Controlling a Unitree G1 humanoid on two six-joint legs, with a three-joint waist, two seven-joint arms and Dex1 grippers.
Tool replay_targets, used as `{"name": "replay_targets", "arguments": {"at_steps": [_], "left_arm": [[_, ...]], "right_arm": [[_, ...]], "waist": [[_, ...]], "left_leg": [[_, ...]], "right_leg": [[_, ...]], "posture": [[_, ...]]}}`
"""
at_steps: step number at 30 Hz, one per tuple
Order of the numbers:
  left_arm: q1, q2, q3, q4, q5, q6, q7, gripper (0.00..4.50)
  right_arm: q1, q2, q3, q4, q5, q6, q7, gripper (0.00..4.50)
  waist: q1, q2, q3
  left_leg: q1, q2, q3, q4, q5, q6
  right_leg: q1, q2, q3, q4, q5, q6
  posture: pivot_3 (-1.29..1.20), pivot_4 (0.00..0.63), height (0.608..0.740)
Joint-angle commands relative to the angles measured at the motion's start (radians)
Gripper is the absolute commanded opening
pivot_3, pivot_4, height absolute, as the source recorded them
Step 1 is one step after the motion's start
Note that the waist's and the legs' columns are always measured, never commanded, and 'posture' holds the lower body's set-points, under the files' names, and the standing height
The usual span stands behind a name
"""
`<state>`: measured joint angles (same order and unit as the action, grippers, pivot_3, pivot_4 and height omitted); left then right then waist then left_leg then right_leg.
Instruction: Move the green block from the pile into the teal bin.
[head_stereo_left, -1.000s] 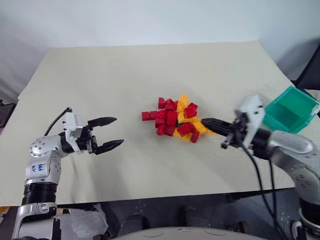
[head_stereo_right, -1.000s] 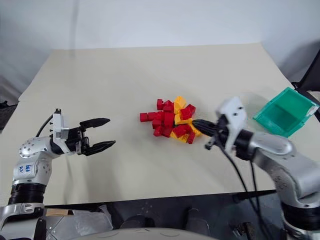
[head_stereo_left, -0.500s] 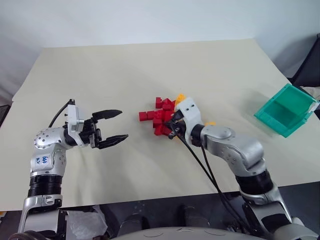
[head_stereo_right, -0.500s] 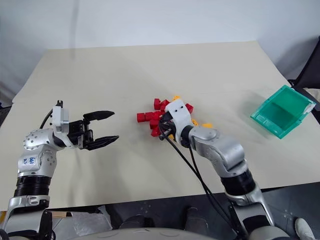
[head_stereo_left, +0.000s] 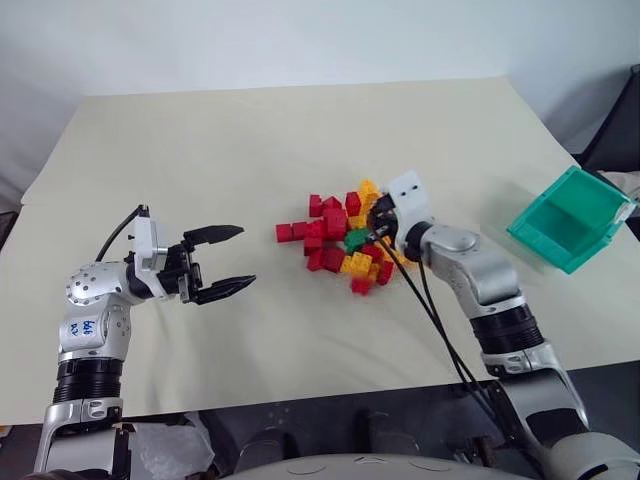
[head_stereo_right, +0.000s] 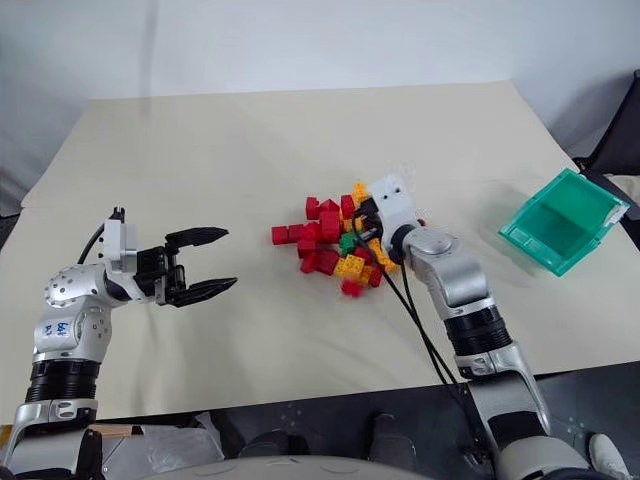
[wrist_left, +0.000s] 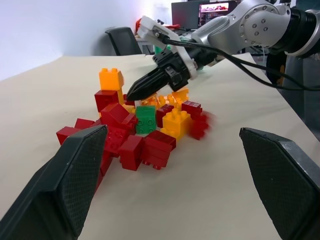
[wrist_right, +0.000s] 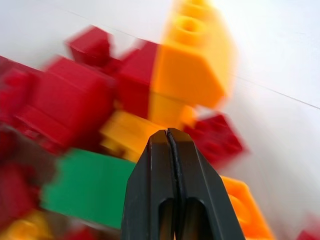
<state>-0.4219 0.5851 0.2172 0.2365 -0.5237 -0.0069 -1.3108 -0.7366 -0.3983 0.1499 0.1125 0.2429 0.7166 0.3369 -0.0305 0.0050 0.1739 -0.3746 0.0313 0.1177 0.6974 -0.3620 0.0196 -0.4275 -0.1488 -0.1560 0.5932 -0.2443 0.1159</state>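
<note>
Right gripper is pressed shut, both black fingers flat against each other, nothing held between them. Its tip pokes into the pile from the bin side, sitting just above and beside the green block. Can't tell if the tip is actually touching the block or just grazing the bricks next to it.

Green block sits in the middle of the pile on the table, partly boxed in: red bricks toward the left arm's side, yellow-orange ones on the near side and toward the bin. Its studded top and one side face are exposed. A yellow-orange brick is perched on top of another yellow-orange one at the far edge of the heap.

Left gripper has jaws spread wide, empty, hanging level above the table, well apart from the pile and pointing toward it.

Teal bin is at the table's right edge, well apart from the pile, tilted so its open mouth faces up and toward the robot. Looks empty as far as its inside shows.

A few red bricks lie loose at the pile's left fringe.
</note>
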Motion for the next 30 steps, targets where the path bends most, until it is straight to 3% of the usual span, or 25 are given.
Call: {"name": "replay_targets", "arguments": {"at_steps": [1, 6, 10, 14, 17, 25, 30], "left_arm": [[-0.011, -0.006, 0.010, -0.020, -0.019, -0.018, 0.005, 4.50], [-0.033, -0.017, 0.007, 0.011, -0.010, -0.036, 0.005, 4.50], [-0.046, -0.027, 0.005, 0.032, -0.005, -0.053, 0.008, 4.50], [-0.039, -0.033, 0.004, 0.024, -0.008, -0.060, 0.013, 4.50], [-0.022, -0.032, 0.009, 0.008, -0.013, -0.063, 0.012, 4.50], [-0.007, -0.028, 0.015, -0.006, -0.016, -0.069, 0.018, 4.50], [0.005, -0.038, 0.012, -0.020, -0.016, -0.074, 0.031, 4.50]], "right_arm": [[0.008, -0.053, -0.015, -0.066, -0.023, 0.001, 0.054, 0.03], [-0.002, -0.124, -0.015, -0.189, 0.005, 0.067, 0.154, 0.03], [-0.016, -0.120, 0.013, -0.236, 0.033, 0.118, 0.230, 0.03], [-0.064, -0.096, 0.062, -0.167, -0.001, 0.095, 0.271, 0.03], [-0.168, -0.159, 0.206, -0.100, -0.040, 0.036, 0.483, 0.03], [-0.281, -0.193, 0.239, -0.055, -0.050, 0.098, 0.625, 0.03], [-0.301, -0.192, 0.310, 0.060, -0.127, -0.001, 0.690, 0.20]], "waist": [[0.000, 0.000, 0.000], [0.001, 0.000, 0.000], [0.001, 0.000, 0.000], [0.000, 0.000, 0.000], [-0.001, 0.000, 0.000], [0.005, 0.000, 0.000], [0.000, 0.000, 0.000]], "left_leg": [[0.000, 0.000, 0.000, 0.000, 0.000, 0.000], [0.000, 0.000, 0.000, 0.000, 0.000, 0.000], [0.000, 0.000, 0.000, 0.000, 0.000, 0.000], [0.000, 0.000, 0.001, 0.000, 0.000, 0.000], [0.000, 0.000, 0.001, 0.001, 0.000, 0.000], [0.000, 0.000, 0.000, 0.001, 0.000, 0.000], [0.000, 0.000, 0.001, 0.001, 0.000, 0.000]], "right_leg": [[0.000, 0.000, 0.000, 0.000, 0.000, 0.000], [0.000, 0.000, 0.000, 0.000, 0.000, 0.000], [0.000, 0.000, 0.000, 0.000, 0.000, 0.000], [0.000, 0.000, 0.000, 0.000, 0.000, 0.000], [0.000, 0.000, 0.000, 0.000, 0.000, 0.000], [0.000, 0.000, 0.000, 0.000, 0.000, 0.000], [0.000, 0.000, 0.000, 0.000, 0.001, 0.001]], "posture": [[0.00, 0.150, 0.740], [0.00, 0.150, 0.740], [0.00, 0.150, 0.740], [0.00, 0.150, 0.740], [0.00, 0.150, 0.740], [0.00, 0.150, 0.740], [0.00, 0.150, 0.740]]}}
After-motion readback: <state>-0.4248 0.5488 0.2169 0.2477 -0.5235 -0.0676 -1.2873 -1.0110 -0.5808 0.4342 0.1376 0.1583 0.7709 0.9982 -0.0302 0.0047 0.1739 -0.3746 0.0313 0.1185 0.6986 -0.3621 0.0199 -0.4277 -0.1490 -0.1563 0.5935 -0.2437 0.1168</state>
